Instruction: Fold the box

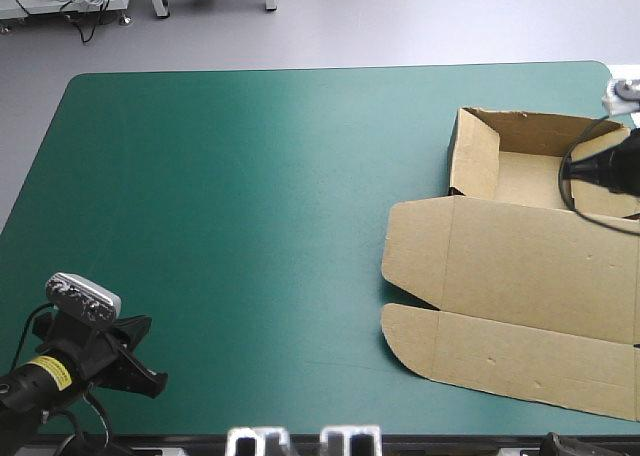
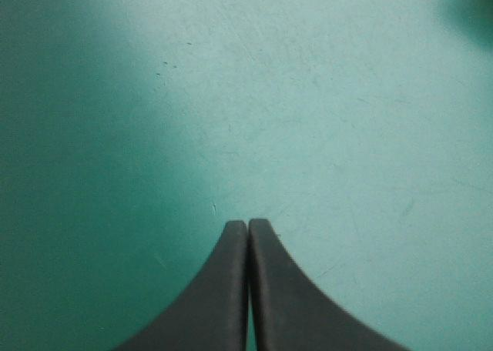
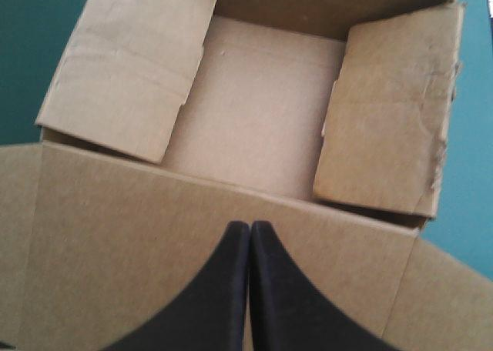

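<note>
Left claw [image 2: 247,225]: my 2 black fingers are pressed together on nothing, over the bare teal-green cover [image 1: 250,226] near the table's near-left corner.
Right claw [image 3: 250,226]: pressed together, empty, above the flat lid [image 3: 115,235].
Brown cut-board box [image 1: 520,181]: at the table's right side, tray open, 2 side flaps [image 3: 127,66] leaning inward.

The box [image 1: 515,261] lies at the frame's right, tray [image 1: 528,181] toward the far edge, lid [image 1: 540,306] flat nearer me. My right gripper [image 3: 249,226] is over the lid (tray ahead); my left gripper [image 2: 248,225], lower left, over table [image 1: 250,206].
</note>
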`<state>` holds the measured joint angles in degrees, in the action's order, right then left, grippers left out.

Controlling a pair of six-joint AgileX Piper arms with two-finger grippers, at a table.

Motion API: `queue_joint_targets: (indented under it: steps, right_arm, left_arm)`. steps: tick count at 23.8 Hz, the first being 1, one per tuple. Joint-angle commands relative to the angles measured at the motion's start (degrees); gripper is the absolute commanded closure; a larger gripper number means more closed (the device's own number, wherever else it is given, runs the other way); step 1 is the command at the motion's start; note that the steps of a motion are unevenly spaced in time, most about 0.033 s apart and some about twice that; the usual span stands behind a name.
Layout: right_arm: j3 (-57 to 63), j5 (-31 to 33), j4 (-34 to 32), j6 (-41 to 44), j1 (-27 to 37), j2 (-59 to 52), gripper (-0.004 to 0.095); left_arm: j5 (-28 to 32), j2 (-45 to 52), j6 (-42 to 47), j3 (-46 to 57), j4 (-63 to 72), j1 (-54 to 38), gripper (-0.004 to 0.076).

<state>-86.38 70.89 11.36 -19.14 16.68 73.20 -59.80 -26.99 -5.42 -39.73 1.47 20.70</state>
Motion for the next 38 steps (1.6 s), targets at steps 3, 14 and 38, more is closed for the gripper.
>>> queue_joint_targets:
  steps: [3, 14, 38]
  right_arm:
    - [13.11, -6.06, 0.99, -0.79, -0.35, -13.39, 0.0917]
    - [50.2, -14.64, 1.79, -2.28, -0.35, -42.33, 0.0917]
    - [56.22, -14.65, 10.38, -9.44, -10.71, -47.37, 0.0917]
  left_arm:
    - [5.48, 2.83, 0.45, 3.34, 1.8, 0.26, 0.0734]
    - [8.42, 7.54, 0.03, 9.27, 2.29, 0.26, 0.0734]
    - [10.5, 9.12, 0.03, 11.35, 2.51, 0.26, 0.0734]
